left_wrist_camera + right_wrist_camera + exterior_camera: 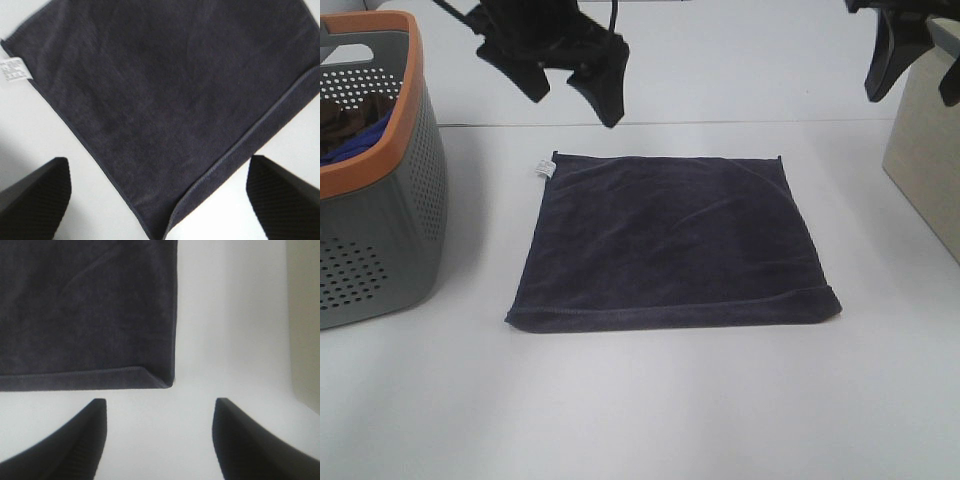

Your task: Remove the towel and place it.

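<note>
1. Exterior high view: the towel lies flat and spread on the tabletop, right of the basket.
2. Left gripper hangs above its far-left corner, jaws spread, empty.
3. Right gripper hangs far right, jaws apart, empty.
4. Placing looks done; only retreat seems left.

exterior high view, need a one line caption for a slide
Dark navy towel lies flat on the white table beside a grey basket, both grippers raised open above it.
</note>
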You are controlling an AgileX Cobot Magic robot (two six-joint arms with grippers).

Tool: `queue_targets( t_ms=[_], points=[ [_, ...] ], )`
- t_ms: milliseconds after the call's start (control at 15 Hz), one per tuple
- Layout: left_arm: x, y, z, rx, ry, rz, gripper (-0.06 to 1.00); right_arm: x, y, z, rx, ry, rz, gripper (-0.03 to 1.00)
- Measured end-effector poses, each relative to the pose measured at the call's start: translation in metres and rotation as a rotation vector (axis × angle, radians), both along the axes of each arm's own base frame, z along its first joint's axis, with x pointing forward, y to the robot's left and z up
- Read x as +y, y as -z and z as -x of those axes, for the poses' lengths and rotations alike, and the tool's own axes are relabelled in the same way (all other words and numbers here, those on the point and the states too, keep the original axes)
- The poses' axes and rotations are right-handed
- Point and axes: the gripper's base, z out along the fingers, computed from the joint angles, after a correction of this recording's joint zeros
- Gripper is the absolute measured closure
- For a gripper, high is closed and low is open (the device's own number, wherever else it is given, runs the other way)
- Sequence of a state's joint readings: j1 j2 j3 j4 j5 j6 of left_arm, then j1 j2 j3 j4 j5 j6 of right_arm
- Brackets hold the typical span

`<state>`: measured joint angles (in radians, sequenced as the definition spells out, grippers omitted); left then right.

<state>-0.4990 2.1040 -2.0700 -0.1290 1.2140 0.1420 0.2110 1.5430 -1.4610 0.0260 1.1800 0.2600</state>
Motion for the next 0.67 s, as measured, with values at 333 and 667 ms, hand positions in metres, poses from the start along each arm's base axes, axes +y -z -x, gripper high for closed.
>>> queue_targets(
  t_ms=[333,667],
  points=[
    [0.082,-0.054,-0.009,-0.096,-0.305,0.040,0.05,-0.068,-0.016,0.009,-0.023,0.183,0.016,0.42],
    [0.185,-0.070,0.029,-0.078,-0.538,-0.019,0.05,-0.072,-0.032,0.023,-0.082,0.135,0.039,0.42]
  ],
)
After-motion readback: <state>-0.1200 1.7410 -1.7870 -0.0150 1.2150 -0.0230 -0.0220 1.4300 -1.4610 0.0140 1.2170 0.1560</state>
